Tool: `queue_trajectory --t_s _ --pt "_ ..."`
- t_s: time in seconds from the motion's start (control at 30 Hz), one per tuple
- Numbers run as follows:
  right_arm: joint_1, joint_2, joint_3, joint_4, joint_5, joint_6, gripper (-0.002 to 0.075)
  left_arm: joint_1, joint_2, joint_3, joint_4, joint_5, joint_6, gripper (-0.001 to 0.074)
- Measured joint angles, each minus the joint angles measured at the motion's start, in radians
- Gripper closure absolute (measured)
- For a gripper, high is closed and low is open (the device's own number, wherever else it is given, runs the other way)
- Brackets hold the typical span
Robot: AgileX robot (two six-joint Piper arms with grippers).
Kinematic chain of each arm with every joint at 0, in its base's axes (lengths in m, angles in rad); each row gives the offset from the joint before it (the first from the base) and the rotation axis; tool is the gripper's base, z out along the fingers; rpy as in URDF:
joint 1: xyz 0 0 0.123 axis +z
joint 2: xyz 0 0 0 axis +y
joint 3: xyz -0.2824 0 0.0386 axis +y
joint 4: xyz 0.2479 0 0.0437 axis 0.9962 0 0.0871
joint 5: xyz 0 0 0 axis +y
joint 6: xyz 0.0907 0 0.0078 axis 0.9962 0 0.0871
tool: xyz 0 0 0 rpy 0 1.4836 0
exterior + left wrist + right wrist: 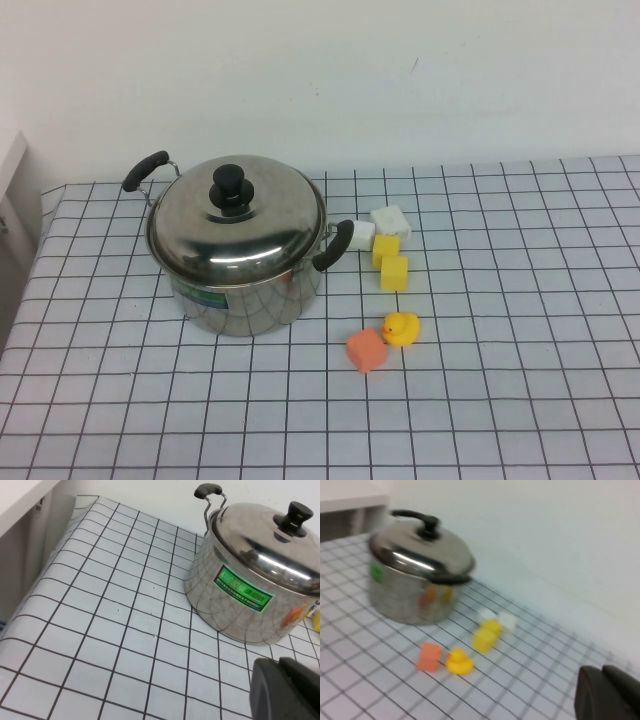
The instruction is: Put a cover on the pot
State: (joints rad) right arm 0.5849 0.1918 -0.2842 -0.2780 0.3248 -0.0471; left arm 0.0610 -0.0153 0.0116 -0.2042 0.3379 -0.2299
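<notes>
The shiny steel pot with black side handles and a green label band stands on the left-middle of the checked table. The domed steel lid with a black knob sits on top of it, closing it. The pot also shows in the left wrist view and in the right wrist view. Neither arm shows in the high view. My left gripper is shut and empty, off the pot's label side. My right gripper is shut and empty, far from the pot, beyond the toys.
Right of the pot lie two white blocks, two yellow blocks, a yellow duck and an orange block. A white wall runs behind the table. A white shelf edge is at the far left.
</notes>
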Motion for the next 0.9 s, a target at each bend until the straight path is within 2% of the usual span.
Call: queue_trajectory --t_s 0.1,0.33,0.43,0.57,0.9 --pt "-0.139 -0.063 0.084 0.039 -0.019 0.000 0.0728 0.000 0.000 0.000 0.000 0.000 0.000 0.0738" --pt "-0.540 -0.199 0.236 0.189 -0.034 0.000 0.0728 0.000 0.000 0.000 0.000 0.000 -0.005 0.0738" --pt "-0.646 -0.203 0.287 0.206 -0.068 0.000 0.0728 0.000 0.000 0.000 0.000 0.000 -0.005 0.0738" --pt "-0.672 -0.203 0.311 0.208 -0.088 0.024 0.0728 0.000 0.000 0.000 0.000 0.000 -0.005 0.0738" --pt "-0.589 -0.203 0.309 0.173 -0.006 0.165 0.0728 0.000 0.000 0.000 0.000 0.000 -0.005 0.0738"
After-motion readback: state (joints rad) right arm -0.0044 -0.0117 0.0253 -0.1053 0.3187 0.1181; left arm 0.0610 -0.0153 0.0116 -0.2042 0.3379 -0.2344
